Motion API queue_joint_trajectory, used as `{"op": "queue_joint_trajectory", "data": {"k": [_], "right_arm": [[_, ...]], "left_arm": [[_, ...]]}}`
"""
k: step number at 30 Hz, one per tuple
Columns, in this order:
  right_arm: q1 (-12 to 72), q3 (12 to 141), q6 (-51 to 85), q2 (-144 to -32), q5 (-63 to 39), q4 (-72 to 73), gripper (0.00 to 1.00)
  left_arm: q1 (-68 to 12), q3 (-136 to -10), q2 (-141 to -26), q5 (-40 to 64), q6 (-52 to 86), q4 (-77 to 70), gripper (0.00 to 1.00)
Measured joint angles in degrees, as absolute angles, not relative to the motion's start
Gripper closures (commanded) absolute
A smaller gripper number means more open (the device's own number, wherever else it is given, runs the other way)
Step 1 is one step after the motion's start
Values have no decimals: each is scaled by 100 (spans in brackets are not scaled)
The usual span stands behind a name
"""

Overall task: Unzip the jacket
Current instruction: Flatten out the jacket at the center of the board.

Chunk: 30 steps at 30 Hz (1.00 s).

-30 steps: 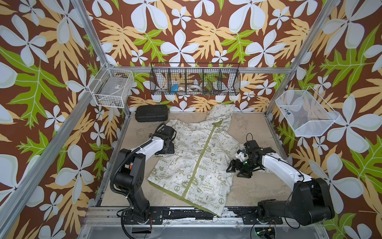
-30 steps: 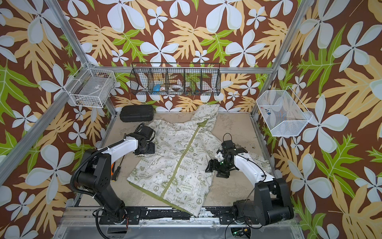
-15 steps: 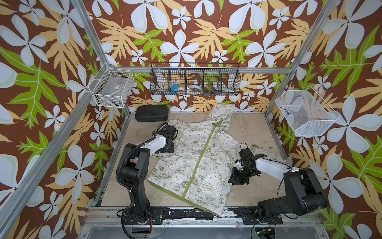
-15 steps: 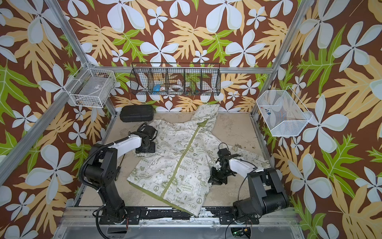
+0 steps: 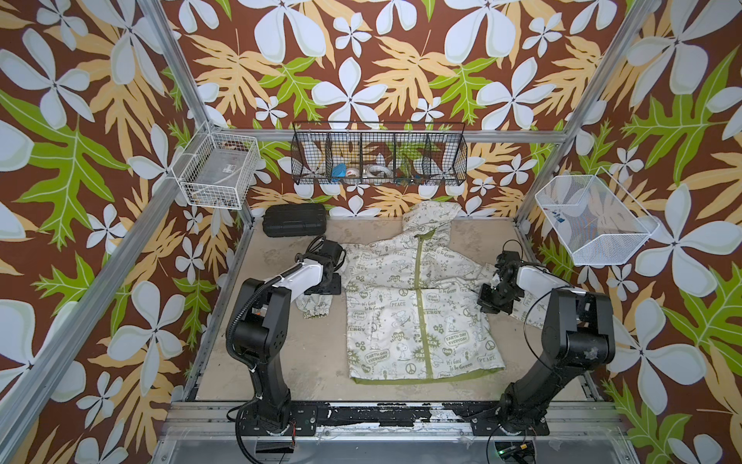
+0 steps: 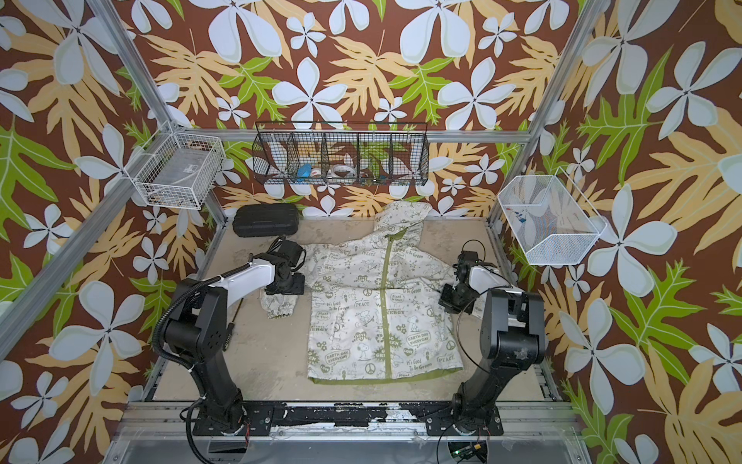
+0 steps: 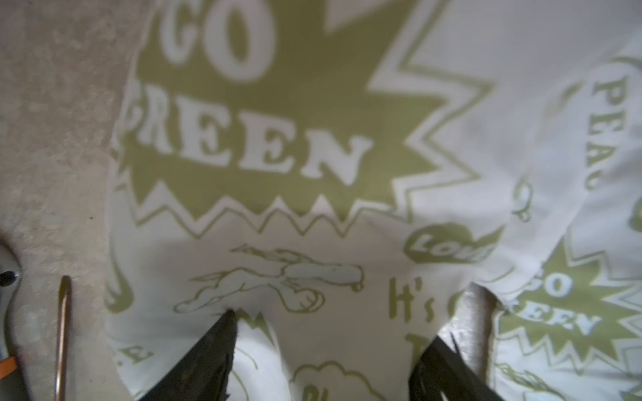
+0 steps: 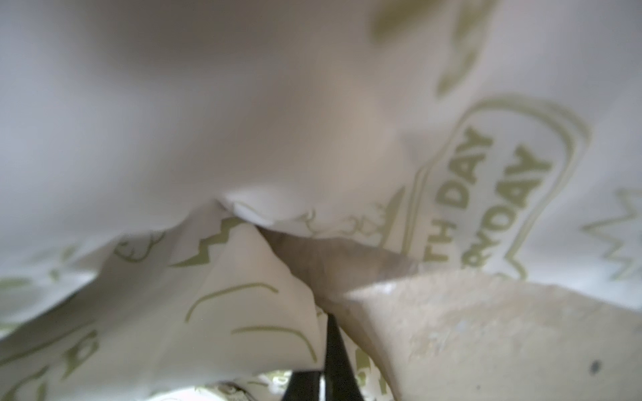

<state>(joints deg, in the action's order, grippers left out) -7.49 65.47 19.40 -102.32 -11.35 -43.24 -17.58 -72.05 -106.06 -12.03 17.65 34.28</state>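
Observation:
The cream-white jacket (image 5: 385, 321) (image 6: 353, 321) with olive prints lies flat on the table, hood at the back, in both top views. Its green zipper (image 5: 418, 289) (image 6: 386, 281) runs closed from collar to hem. My left gripper (image 5: 323, 286) (image 6: 286, 286) rests on the left sleeve, and in the left wrist view it (image 7: 342, 323) is open, with printed cloth (image 7: 278, 139) between its fingers. My right gripper (image 5: 494, 301) (image 6: 453, 301) sits at the right sleeve. In the right wrist view it (image 8: 328, 323) is shut, with jacket cloth (image 8: 243, 305) bunched at its tips.
A black case (image 5: 294, 219) lies at the table's back left. On the back wall hangs a black wire basket (image 5: 379, 156), and white wire baskets (image 5: 217, 170) (image 5: 594, 219) hang on the side posts. A thin rod (image 7: 63, 330) lies on the table beside the left sleeve.
The right gripper has gone from open to shut at the right sleeve. The jacket, skewed before, now lies straight with its sleeves spread. The left gripper stayed open on the left sleeve.

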Motion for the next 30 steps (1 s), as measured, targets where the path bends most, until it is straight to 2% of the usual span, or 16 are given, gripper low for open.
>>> {"op": "queue_joint_trajectory", "data": {"k": [1,2,3,5,15,22,24,26,27,29,30], "right_arm": [[-753,6654,1883,-10318,-1098,-4338,75],[-757,6761,1820,-10401,-1020,-4375,59],[-760,6816,1756,-10442,-987,-4403,51],[-760,6855,1739,-10412,-989,-4458,44],[-760,6803,1785,-9710,-1212,-4630,35],[-760,6442,1802,-9251,-1483,-4692,30],[-760,6370,1802,-9174,-1531,-4705,30],[-760,6324,1802,-9113,-1584,-4722,31],[-760,6313,1802,-9087,-1612,-4722,31],[-760,6311,1800,-9030,-1638,-4731,33],[-760,6311,1800,-9013,-1647,-4733,34]], "left_arm": [[-1758,-7244,-10606,-1103,1739,3430,24],[-1756,-7288,-10606,-1002,1697,3430,24],[-1756,-7332,-10606,-926,1660,3435,24],[-1756,-7402,-10602,-845,1629,3463,24],[-1815,-7037,-10357,-1017,1649,3673,24],[-2272,-6630,-10278,-1155,1850,3656,28],[-2383,-6558,-10348,-1153,1929,3564,34],[-2405,-6508,-10436,-1129,2036,3489,46],[-2405,-6499,-10436,-1175,2053,3437,54],[-2405,-6493,-10449,-1190,2088,3374,80],[-2408,-6501,-10453,-1197,2082,3382,87]]}}
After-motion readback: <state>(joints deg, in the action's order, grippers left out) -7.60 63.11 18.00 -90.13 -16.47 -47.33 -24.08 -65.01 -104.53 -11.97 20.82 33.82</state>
